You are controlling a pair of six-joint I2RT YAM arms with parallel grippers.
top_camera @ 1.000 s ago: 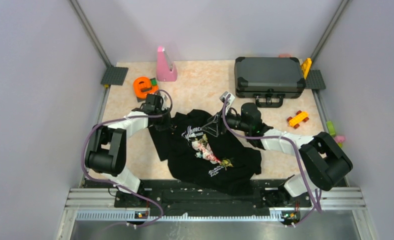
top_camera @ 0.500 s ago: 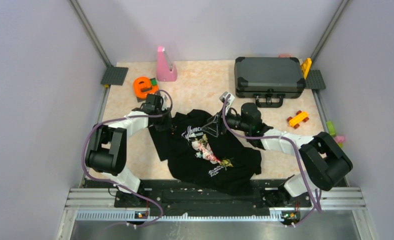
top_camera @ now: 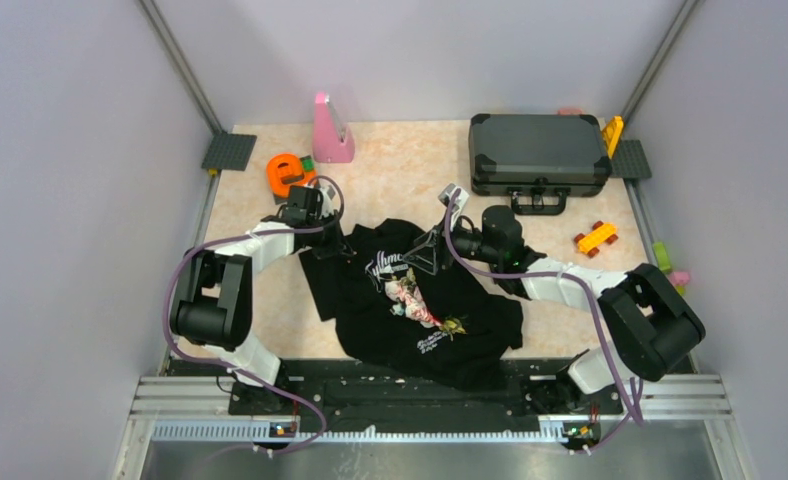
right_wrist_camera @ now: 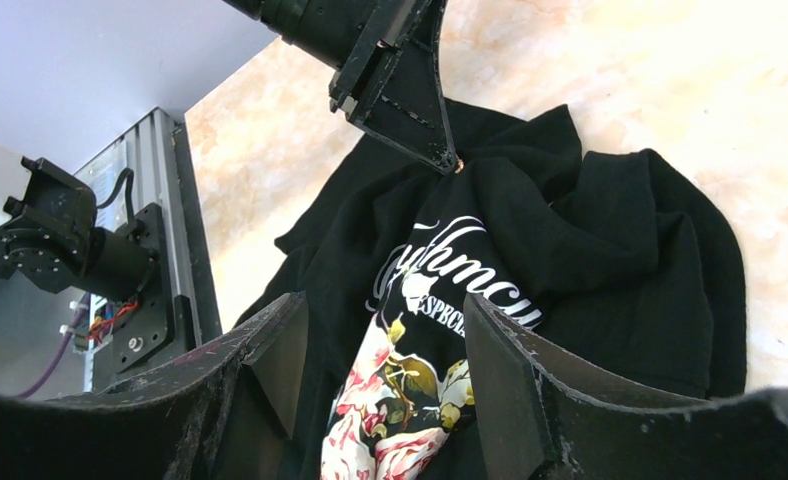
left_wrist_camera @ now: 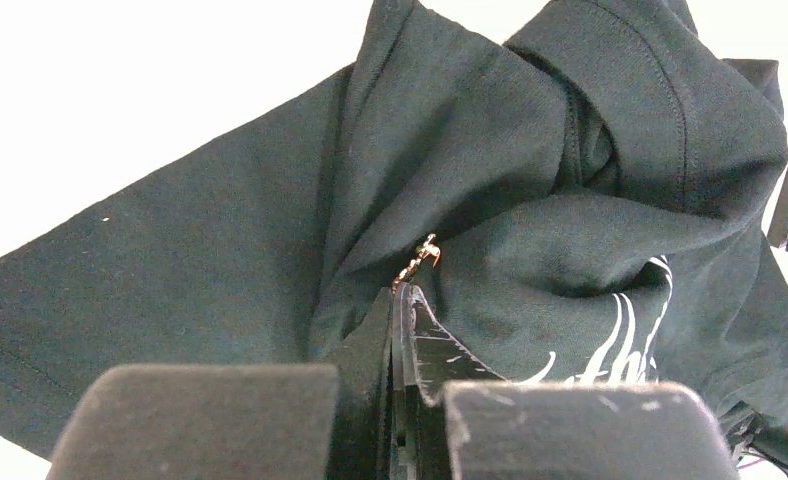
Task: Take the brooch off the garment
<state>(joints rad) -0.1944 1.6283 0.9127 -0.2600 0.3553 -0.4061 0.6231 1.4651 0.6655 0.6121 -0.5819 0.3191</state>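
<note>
The garment (top_camera: 470, 310) is a black T-shirt with white lettering and a floral print, crumpled at the table's middle. The brooch (left_wrist_camera: 418, 260), a tiny gold ornament, sits on a fold of the garment (left_wrist_camera: 220, 230) near the collar. My left gripper (left_wrist_camera: 400, 292) is shut, and the brooch's lower end runs into its fingertips. In the right wrist view the left gripper (right_wrist_camera: 448, 160) touches the garment (right_wrist_camera: 610, 230) with a gold speck at its tip. My right gripper (right_wrist_camera: 380, 310) hangs open above the floral print, holding nothing. From above, the left gripper (top_camera: 345, 252) and right gripper (top_camera: 422, 255) face each other across the lettering.
A dark grey hard case (top_camera: 538, 150) stands at the back right. A pink wedge (top_camera: 330, 130) and an orange piece (top_camera: 288, 172) are at the back left. An orange-yellow toy (top_camera: 595, 237) lies right of the shirt. Black plates (top_camera: 229, 152) sit in the back corners.
My left gripper's jaws have closed at the fold by the collar. The right arm has stayed where it was, still open.
</note>
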